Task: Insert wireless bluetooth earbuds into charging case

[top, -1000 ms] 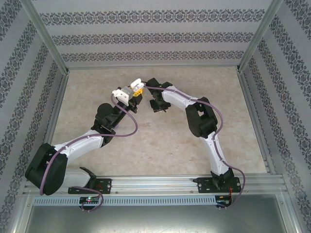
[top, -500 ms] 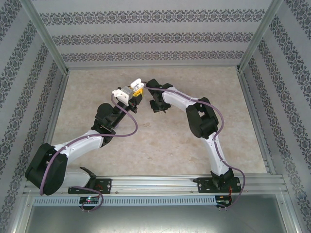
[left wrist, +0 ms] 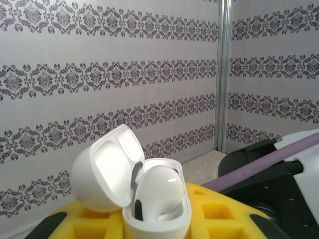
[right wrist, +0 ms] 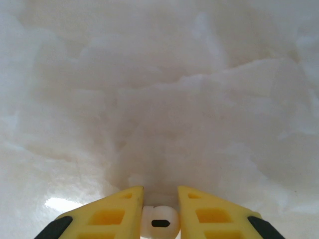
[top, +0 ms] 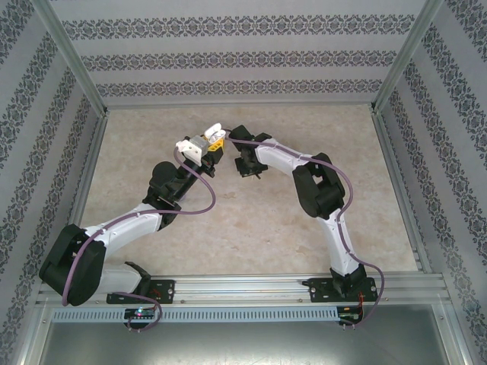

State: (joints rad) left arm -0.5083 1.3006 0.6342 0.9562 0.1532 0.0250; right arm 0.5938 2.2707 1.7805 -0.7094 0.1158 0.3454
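Note:
My left gripper [top: 211, 139] is raised above the table and shut on a white charging case [left wrist: 158, 215]. The case's lid [left wrist: 102, 174] stands open, and one white earbud [left wrist: 160, 190] sits in it. My right gripper [top: 249, 169] points down at the tabletop just right of the left one. In the right wrist view its yellow fingers [right wrist: 118, 211] press on both sides of a second white earbud [right wrist: 159, 222], which rests low against the table [right wrist: 174, 99].
Patterned walls and metal posts [left wrist: 223, 74] enclose the beige marbled table [top: 251, 220]. The right arm's black link and purple cable [left wrist: 269, 164] lie close to the held case.
The right gripper's jaws have narrowed onto the white earbud on the table. The left gripper and its case have stayed put.

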